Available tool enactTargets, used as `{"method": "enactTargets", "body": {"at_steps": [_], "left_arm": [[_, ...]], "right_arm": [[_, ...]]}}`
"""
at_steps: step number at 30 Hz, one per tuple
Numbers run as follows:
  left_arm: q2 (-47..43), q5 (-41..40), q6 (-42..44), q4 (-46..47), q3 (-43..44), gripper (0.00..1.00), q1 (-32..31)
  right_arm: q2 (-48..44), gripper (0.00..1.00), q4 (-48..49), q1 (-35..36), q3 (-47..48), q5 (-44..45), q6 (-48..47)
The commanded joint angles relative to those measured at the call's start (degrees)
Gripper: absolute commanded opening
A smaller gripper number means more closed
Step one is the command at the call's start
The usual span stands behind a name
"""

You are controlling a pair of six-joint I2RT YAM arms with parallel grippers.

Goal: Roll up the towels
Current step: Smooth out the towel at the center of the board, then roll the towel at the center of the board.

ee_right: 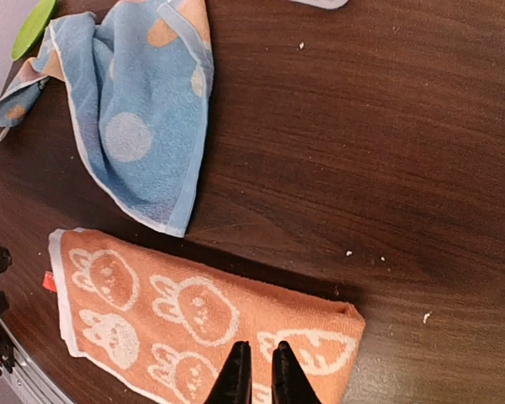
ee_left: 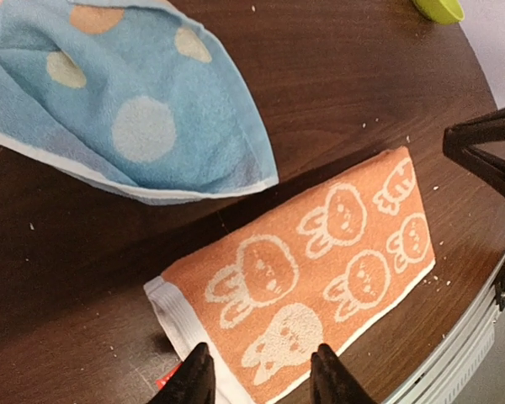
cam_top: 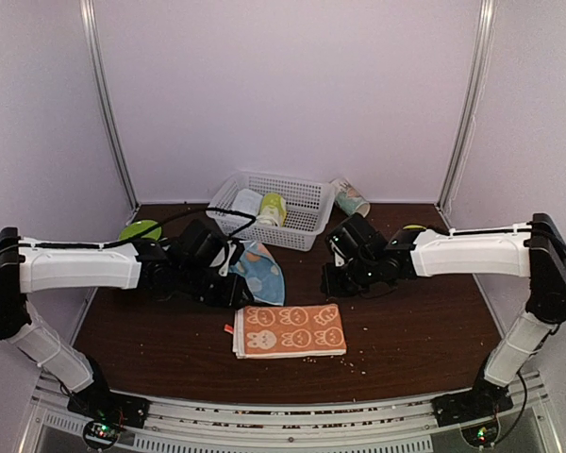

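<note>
I count two robot arms [cam_top: 75, 267] [cam_top: 472, 252], one orange towel [cam_top: 291, 330], one blue towel [cam_top: 262, 274], one white basket [cam_top: 307, 189], two rolled towels [cam_top: 246, 203] [cam_top: 272, 208], one cup [cam_top: 349, 197] and two small green things [cam_top: 140, 229] [cam_top: 414, 226].

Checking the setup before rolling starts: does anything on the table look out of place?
Yes. The cup beside the basket looks tipped over, pale crumbs dot the table, and the blue towel lies crumpled.

The peach-orange towel [ee_left: 320, 269] lay folded flat on the dark table [ee_left: 337, 101], bunnies up. The light blue towel [ee_left: 126, 109] lay rumpled just beside it. The left gripper [ee_left: 261, 379] hung over the orange edge, jaws apart.
</note>
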Motion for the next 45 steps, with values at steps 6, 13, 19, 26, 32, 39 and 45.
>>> {"method": "enactTargets", "body": {"at_steps": [6, 13, 19, 26, 32, 39, 45], "left_arm": [[2.5, 2.1, 1.0, 3.4, -1.0, 0.4, -0.6], [3.0, 2.5, 1.2, 3.3, -1.7, 0.4, -0.6], [1.9, 1.5, 1.9, 2.0, -1.8, 0.4, -0.6], [5.1, 2.2, 4.0, 1.3, 4.1, 0.4, -0.6], [11.0, 3.4, 4.9, 2.6, 7.2, 0.31, -0.6], [14.3, 0.7, 3.2, 4.4, 2.6, 0.06, -0.5], [17.4, -0.5, 1.8, 6.6, -0.5, 0.0, -0.4]], "right_arm": [[7.5, 0.1, 7.1, -5.2, -4.8, -8.6, 4.3], [9.8, 0.09, 9.2, -9.5, -9.4, -9.9, 6.3], [6.3, 0.14, 10.5, -10.2, -10.7, -11.4, 5.8], [-2.1, 0.26, 6.3, -6.6, -10.5, -9.9, 4.4], [-2.9, 0.2, 7.0, -0.2, -14.2, -10.6, 6.2], [-3.8, 0.15, 10.5, 1.9, -22.9, -10.7, 8.7], [-6.3, 0.15, 9.4, 3.8, -25.8, -9.6, 9.3]]}}
